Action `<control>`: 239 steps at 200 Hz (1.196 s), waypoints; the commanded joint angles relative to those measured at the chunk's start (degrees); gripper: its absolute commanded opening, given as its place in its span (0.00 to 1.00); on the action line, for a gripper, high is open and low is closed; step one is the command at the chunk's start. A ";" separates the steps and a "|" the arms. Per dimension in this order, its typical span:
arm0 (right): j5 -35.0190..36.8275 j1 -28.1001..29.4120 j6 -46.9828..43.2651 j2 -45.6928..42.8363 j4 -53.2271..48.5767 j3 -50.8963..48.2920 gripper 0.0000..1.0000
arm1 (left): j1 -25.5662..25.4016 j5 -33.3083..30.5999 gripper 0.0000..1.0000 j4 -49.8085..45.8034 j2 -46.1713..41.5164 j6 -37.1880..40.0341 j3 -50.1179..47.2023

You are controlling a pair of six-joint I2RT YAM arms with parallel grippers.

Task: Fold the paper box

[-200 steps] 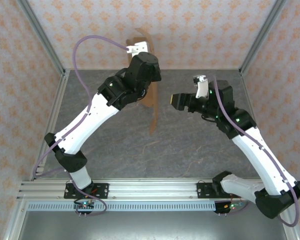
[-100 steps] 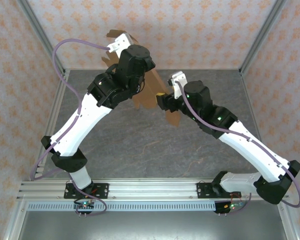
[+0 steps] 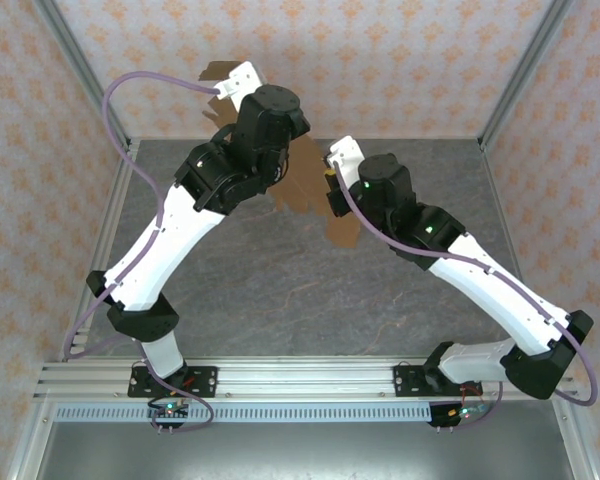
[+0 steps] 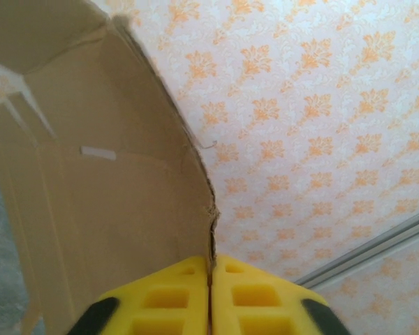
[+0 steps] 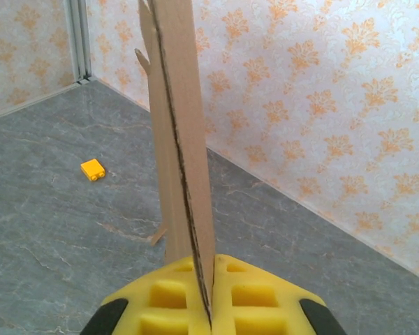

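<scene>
Our left gripper is pinched shut on one edge of the paper box, a plain brown die-cut cardboard sheet held on edge over the far grey table. Our right gripper clamps another edge. No box shape yet, so we judge most folding remains.

We see the top view from above and behind the arms, looking down and forward over the desk to the far wall, from well back. In the left wrist view we sit close behind the left gripper, facing upward along the box to the wall. In the right wrist view we sit just as close behind the right gripper, looking out across the desk to a wall. All three views share the box and wallpaper; the top and right wrist views also share the desk
</scene>
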 commanded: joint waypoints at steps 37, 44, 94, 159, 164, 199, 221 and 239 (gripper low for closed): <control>-16.31 -13.31 17.29 -1.66 -12.17 13.79 0.00 | 0.32 4.03 0.86 7.51 -7.13 24.98 -6.56; -20.58 -15.79 20.09 -1.36 -13.67 15.39 0.00 | 0.37 5.91 0.91 7.92 -9.07 26.97 -8.52; -45.11 -25.64 32.75 1.62 -17.84 20.67 0.00 | 0.52 8.53 1.00 12.85 -25.33 36.96 -27.65; -55.24 -31.27 31.80 2.70 -25.46 10.89 0.00 | 14.59 23.14 1.00 7.41 -35.10 26.40 -47.87; -56.39 -32.16 31.73 2.41 -25.43 9.40 0.00 | 16.65 25.41 1.00 8.15 -35.85 25.35 -50.31; -43.48 -33.55 24.17 7.52 -36.04 8.68 0.00 | 22.51 32.75 1.00 11.43 -37.32 24.03 -61.60; -33.85 -33.49 20.28 14.54 -41.48 12.11 0.00 | 22.52 33.68 1.00 11.78 -34.77 24.02 -65.16; -25.50 -32.87 16.05 19.99 -45.18 16.48 0.00 | 22.51 38.86 0.97 15.78 -32.53 22.28 -69.89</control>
